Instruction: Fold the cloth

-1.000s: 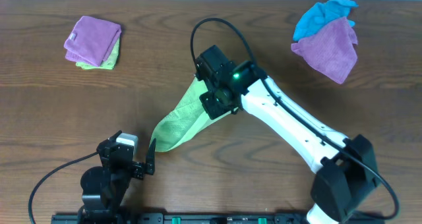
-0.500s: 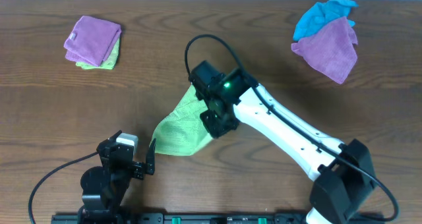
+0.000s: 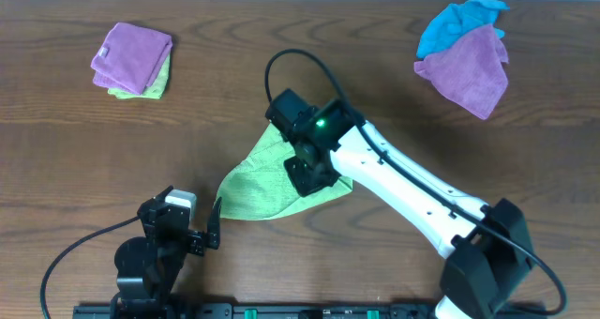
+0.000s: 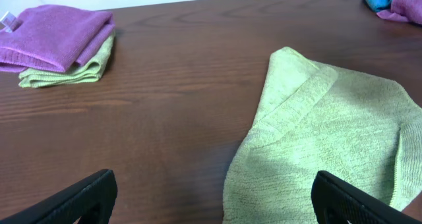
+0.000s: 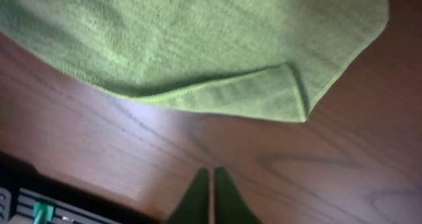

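Green cloth (image 5: 198,46) just beyond right fingers (image 5: 196,196)

Lime-green cloth (image 3: 253,183) on wooden table (image 3: 75,150)

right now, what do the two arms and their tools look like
right arm: white links, black joints, a lit green light, a black cable loop. left arm: black, with a white block and a thin black cable. left tool and right tool: dark fingers.

Lime-green cloth (image 3: 251,184), seemingly plain; brown wood-grain table (image 3: 394,84)
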`<state>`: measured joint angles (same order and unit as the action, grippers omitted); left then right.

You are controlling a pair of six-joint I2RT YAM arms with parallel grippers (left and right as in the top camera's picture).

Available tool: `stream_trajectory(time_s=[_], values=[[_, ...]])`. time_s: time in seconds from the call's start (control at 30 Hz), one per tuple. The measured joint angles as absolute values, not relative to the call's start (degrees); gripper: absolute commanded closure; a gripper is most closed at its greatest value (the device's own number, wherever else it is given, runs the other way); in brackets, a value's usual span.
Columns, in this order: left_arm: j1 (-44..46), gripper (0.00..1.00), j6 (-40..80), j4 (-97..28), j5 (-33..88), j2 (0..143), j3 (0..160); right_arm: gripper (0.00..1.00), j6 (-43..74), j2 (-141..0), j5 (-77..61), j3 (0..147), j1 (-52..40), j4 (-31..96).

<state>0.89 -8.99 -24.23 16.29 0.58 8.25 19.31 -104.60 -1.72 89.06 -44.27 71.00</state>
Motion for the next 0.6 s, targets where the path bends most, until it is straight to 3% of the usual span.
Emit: stream_trajectory(time_s=[0.23,0.6], values=[[0.89,0.05,-8.99,-24.25,16.29,0.58,8.25,0.99,19.31,-100.29,-1.13,88.84,-43.35,68.69],[0.89,0.05,-7.66,-24.25,18.28,0.58,8.25,0.98,18.79,-71.48,2.39,88.82,-43.33,75.11]])
